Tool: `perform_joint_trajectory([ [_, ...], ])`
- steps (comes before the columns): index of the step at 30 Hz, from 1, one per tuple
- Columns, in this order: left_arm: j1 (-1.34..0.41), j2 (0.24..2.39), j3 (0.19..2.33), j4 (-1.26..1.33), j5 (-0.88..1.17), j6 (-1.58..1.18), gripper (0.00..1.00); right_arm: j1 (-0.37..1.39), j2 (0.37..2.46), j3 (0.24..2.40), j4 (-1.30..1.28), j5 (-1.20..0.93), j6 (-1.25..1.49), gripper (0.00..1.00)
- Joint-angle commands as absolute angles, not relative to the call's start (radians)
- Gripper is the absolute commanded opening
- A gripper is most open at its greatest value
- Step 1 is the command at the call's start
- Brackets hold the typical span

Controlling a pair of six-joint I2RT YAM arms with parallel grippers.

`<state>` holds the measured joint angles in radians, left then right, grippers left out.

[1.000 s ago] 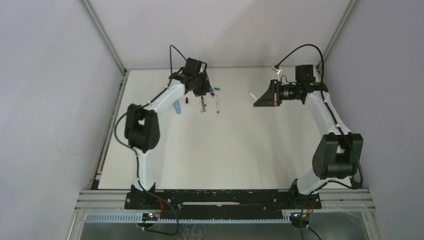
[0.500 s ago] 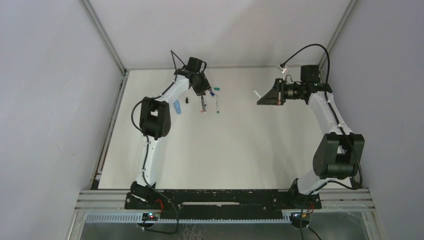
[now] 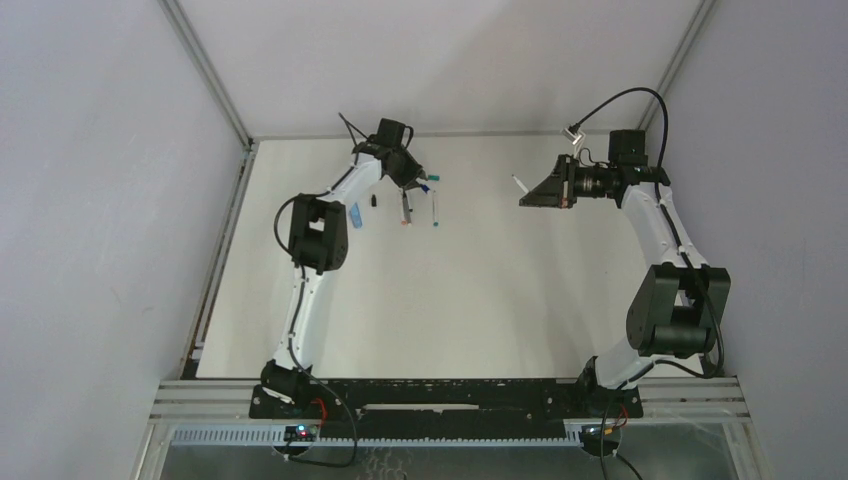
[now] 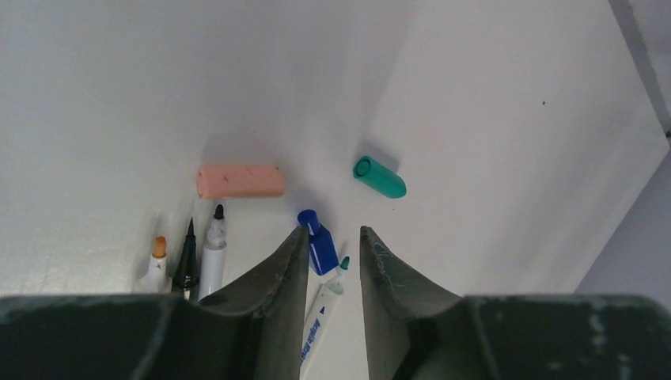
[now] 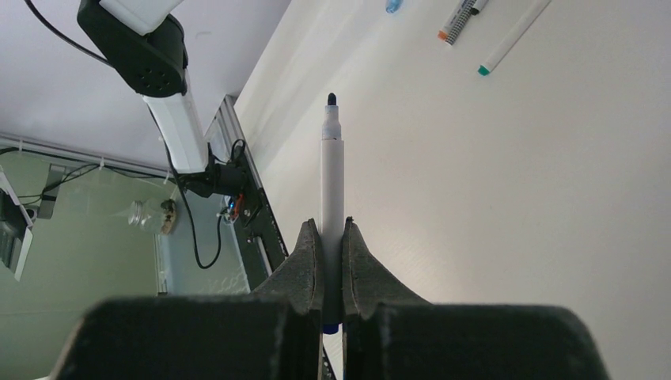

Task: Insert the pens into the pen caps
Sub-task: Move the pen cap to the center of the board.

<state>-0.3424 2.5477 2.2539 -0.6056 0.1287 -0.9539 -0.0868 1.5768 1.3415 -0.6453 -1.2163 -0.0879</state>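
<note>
Left claw (image 4: 333, 234) has advanced over blue cap (image 4: 319, 247); right claw (image 5: 331, 228) grips pen (image 5: 331, 170).

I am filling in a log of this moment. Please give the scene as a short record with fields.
left gripper: open, blue cap showing between its jaws, not gripped
right gripper: shut on white pen, tip pointing outward
other caps: teal cap, salmon cap, lying apart on table
loose pens: several, uncapped, beside the left gripper

Left arm elbow (image 3: 318, 232) swung up and right in frame, arm straighter. Right gripper (image 3: 527, 198) with white pen (image 3: 518, 184) shifted right, slightly up.
</note>
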Motion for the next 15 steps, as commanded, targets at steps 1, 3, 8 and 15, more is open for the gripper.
perform_joint_trajectory([
  [1, -0.332, 2.554, 2.321, -0.565, 0.111, -1.013, 0.33, -0.102, 1.584, 1.339, -0.613, -1.25, -0.072, 0.0],
  [3, -0.329, 2.56, 2.325, -0.558, 0.117, -1.024, 0.33, -0.104, 1.585, 1.339, -0.61, -1.252, -0.07, 0.0],
  [8, -0.327, 2.572, 2.34, -0.571, 0.105, -1.028, 0.32, -0.109, 1.588, 1.34, -0.607, -1.254, -0.065, 0.0],
  [15, -0.327, 2.591, 2.349, -0.616, 0.084, -1.043, 0.24, -0.113, 1.588, 1.339, -0.603, -1.256, -0.06, 0.0],
])
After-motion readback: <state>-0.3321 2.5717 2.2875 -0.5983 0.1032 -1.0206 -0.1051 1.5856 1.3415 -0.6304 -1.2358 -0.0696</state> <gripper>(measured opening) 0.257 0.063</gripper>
